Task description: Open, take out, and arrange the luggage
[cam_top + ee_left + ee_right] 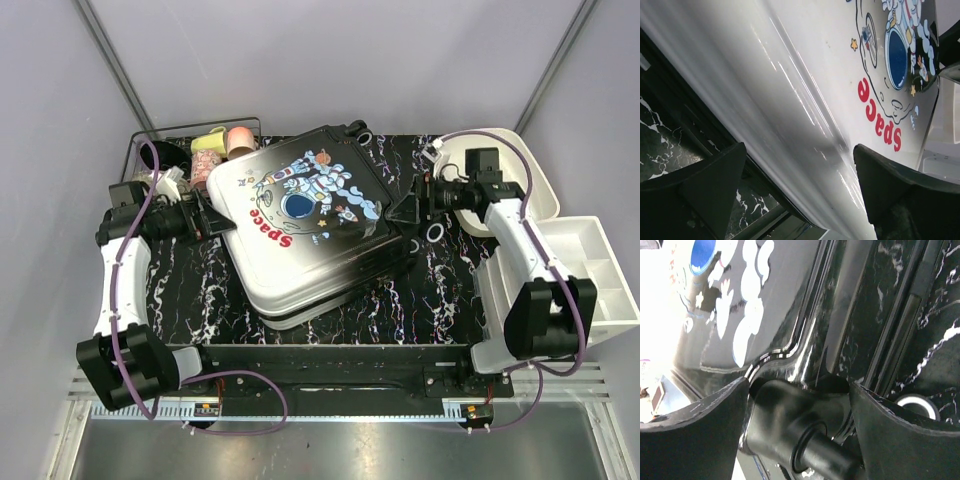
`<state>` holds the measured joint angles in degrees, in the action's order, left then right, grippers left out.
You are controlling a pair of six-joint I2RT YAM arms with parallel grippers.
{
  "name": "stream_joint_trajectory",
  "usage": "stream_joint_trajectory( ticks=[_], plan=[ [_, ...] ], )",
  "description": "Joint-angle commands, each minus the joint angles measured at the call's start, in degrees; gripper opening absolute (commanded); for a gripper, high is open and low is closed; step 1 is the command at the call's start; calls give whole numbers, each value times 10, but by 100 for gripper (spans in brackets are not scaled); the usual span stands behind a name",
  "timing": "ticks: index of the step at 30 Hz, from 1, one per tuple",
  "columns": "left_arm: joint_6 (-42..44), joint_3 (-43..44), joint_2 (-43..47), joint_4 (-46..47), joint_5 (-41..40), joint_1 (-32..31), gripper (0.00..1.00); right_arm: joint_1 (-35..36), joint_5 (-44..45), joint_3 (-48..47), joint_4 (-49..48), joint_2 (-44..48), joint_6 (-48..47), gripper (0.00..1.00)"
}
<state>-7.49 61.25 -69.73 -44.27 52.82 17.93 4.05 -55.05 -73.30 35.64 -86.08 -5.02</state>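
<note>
Starting at the near edge, where both bases are bolted, we are looking across the black marbled table (pixel 200 300) to the luggage (pixel 300 220), which is lying flat in the middle, printed side up and turned diagonally to the table's edges. From above it is looking almost square, so we are not calling its long axis. Its upper shell is sitting slightly askew over the lower one, and we judge it not yet opened. The left gripper (pixel 210 222) is standing at the white corner facing the left edge, with the luggage lying to its right. In the wrist view its jaws are spread wide and straddling the shell's rim, and we are seeing no clear contact. The right gripper (pixel 405 212) is meeting the dark corner facing the right edge, equally close. Its jaws are also standing wide, with a black fitting (pixel 790 425) filling the gap, but we cannot tell whether they are pressing it. Farther off, a wire basket (pixel 150 150) is occupying the far left corner and white bins (pixel 600 260) are lining the right edge.
</note>
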Motion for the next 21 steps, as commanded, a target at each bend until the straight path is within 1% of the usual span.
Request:
stream_joint_trajectory(
  ticks=[1,4,7,8,10,11,13,14,15,18,20,21],
  plan=[
    [-4,4,-2,30,41,-4,93,12,-109,62,78,85,-3,83],
    [-5,11,-10,33,37,-10,91,23,-132,113,81,148,13,77],
    [-2,23,-22,34,19,-28,90,62,-132,168,68,208,47,73],
    [4,32,-26,33,5,-43,90,87,-131,177,63,220,63,71],
    [7,42,-39,32,-1,-61,90,115,-126,203,42,254,98,71],
    [13,55,-45,32,-12,-85,89,139,-120,210,35,264,110,73],
    [18,69,-68,36,-27,-110,87,155,-113,225,14,284,136,76],
    [24,85,-77,38,-35,-133,86,165,-111,228,6,289,143,78],
    [27,95,-87,40,-39,-141,84,178,-109,230,-6,294,151,83],
    [32,141,-130,41,-46,-157,80,190,-88,228,-29,290,152,89],
    [45,173,-154,39,-59,-157,79,193,-78,217,-49,283,149,92],
    [54,182,-160,36,-65,-157,79,194,-77,210,-58,276,143,95]
  ],
)
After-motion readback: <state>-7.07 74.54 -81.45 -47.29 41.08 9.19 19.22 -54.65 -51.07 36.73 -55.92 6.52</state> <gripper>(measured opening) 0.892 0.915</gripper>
